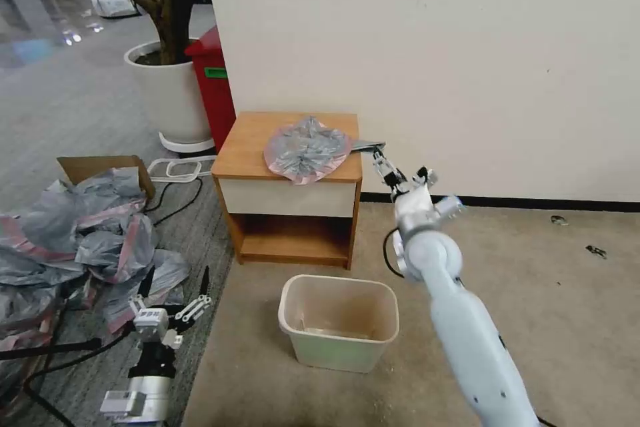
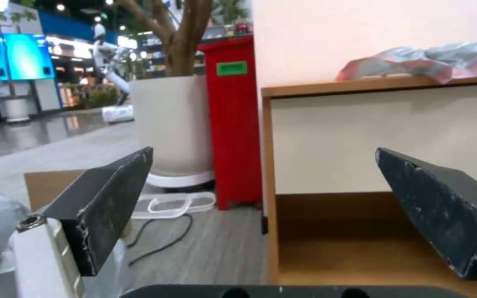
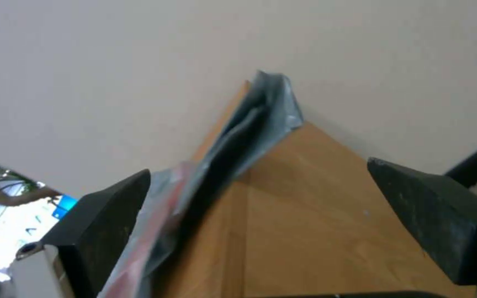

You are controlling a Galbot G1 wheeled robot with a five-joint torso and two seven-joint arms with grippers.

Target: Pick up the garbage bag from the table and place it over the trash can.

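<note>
Silvery-grey crinkled plastic, pink-banded: one bag (image 1: 307, 148), lying flattened on the worktop (image 1: 248, 144), toward its right half, with its front edge drooping slightly over the white drawer front. One grey corner reaches past the worktop's right edge.

Worktop: light-brown wood, open shelf below, standing against a cream wall (image 1: 467, 47).

Right end effector (image 1: 373, 150): raised at the worktop's right edge, level with the top, just beside the bag's protruding corner. Fingers spread wide, nothing between them; the right wrist view shows the bag's folded edge (image 3: 238, 145) lying ahead of the gap.

Left end effector (image 1: 175, 280): raised to about drawer height, left of the worktop, fingers apart and empty. Its wrist view looks toward the drawer front and the shelf.

Bin (image 1: 339, 320): cream-white, rectangular, upright on beige carpet in front of the worktop, unlined.

Heap of similar grey-and-pink bags (image 1: 80, 240): on the floor at left, beside a cardboard box (image 1: 100, 167).

Red bin (image 1: 215, 87) and white plant pot (image 1: 170, 97): behind the worktop's left side.
</note>
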